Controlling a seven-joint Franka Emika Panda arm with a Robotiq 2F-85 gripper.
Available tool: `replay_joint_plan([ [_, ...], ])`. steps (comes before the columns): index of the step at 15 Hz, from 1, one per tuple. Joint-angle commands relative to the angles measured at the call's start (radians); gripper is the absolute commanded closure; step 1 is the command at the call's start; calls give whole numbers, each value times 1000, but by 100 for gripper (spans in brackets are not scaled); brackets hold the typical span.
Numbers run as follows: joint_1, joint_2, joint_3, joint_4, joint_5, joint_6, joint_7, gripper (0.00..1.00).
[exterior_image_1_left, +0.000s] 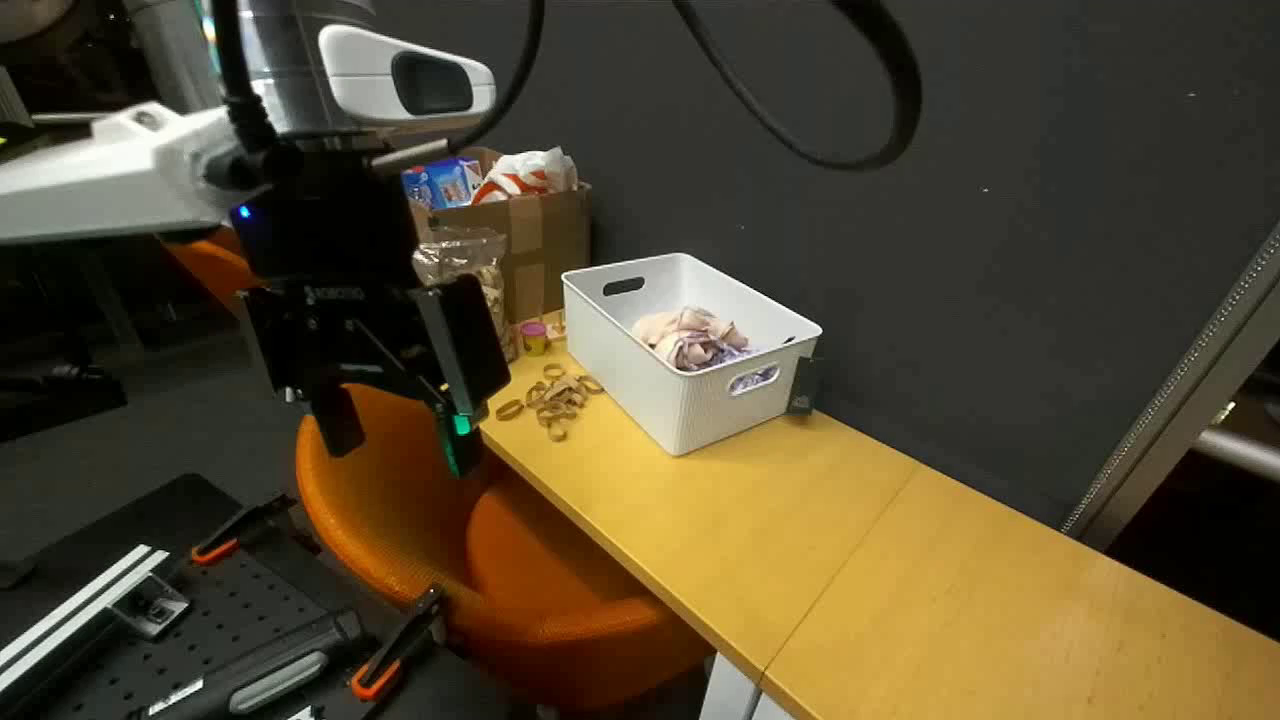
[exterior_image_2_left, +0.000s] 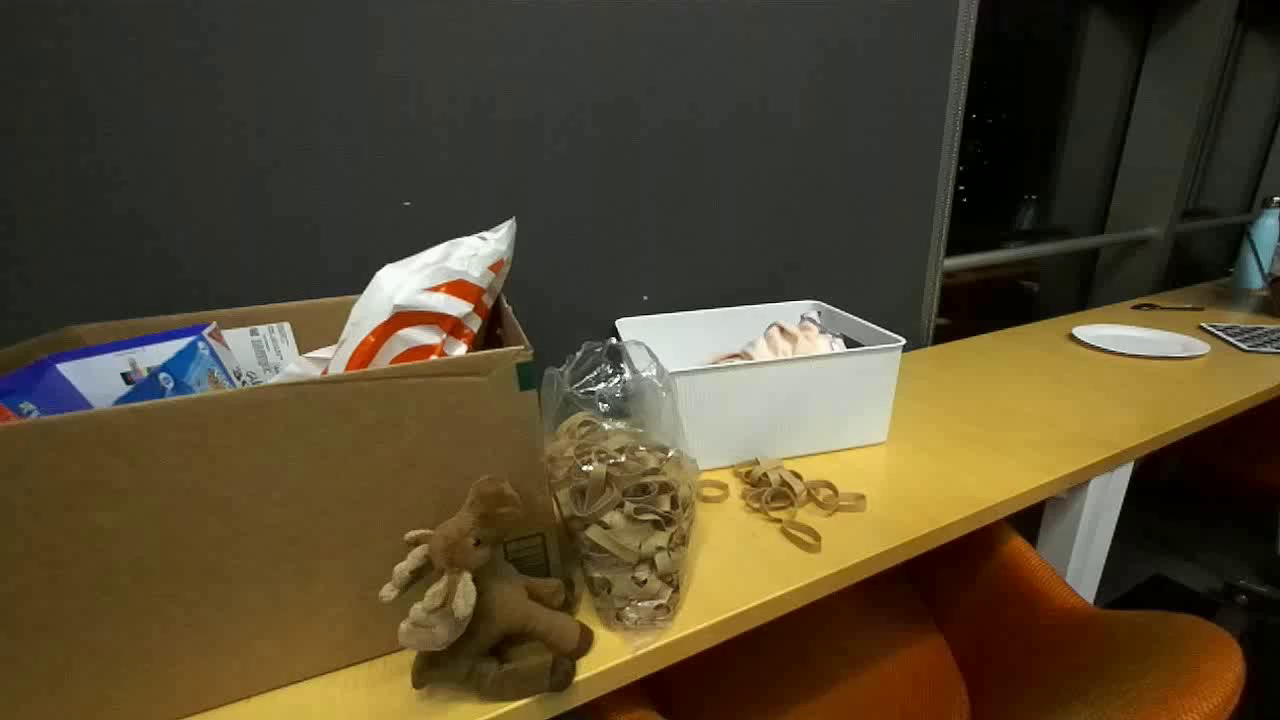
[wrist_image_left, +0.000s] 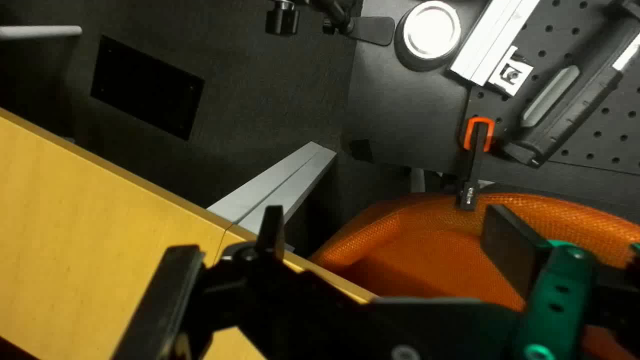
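Observation:
My gripper (exterior_image_1_left: 400, 440) hangs in the air with its jaws wide apart and nothing between them. In the wrist view the gripper (wrist_image_left: 390, 235) shows over an orange chair (wrist_image_left: 425, 250) and the edge of the yellow table (wrist_image_left: 100, 220). A white bin (exterior_image_1_left: 630, 370) stands on the table against the dark wall, apart from the gripper. Inside it lies a crumpled pinkish and lilac cloth (exterior_image_1_left: 695, 340). Loose tan bands (exterior_image_2_left: 790, 495) lie in a small pile beside the bin. A clear bag (exterior_image_2_left: 625, 520) full of similar bands stands upright nearby.
A cardboard box (exterior_image_2_left: 250, 540) with packages stands behind the bag. A brown plush moose (exterior_image_2_left: 490, 610) sits in front of it. A small purple-lidded jar (exterior_image_1_left: 534, 338) is near the bands. A white plate (exterior_image_2_left: 1140, 341) lies farther along. Orange-tipped clamps (exterior_image_1_left: 380, 675) grip the black pegboard's edge.

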Motion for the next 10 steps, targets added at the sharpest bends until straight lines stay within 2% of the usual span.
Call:
replay_joint_plan([
  [1,7,-1,-5,4,-3,-4,3,0],
  [6,7,-2,-5,7,-3,-4,3,0],
  [8,27,47,-5,36,3,8,-14,0],
  [10,43,83,24,42,-10,18,13,0],
])
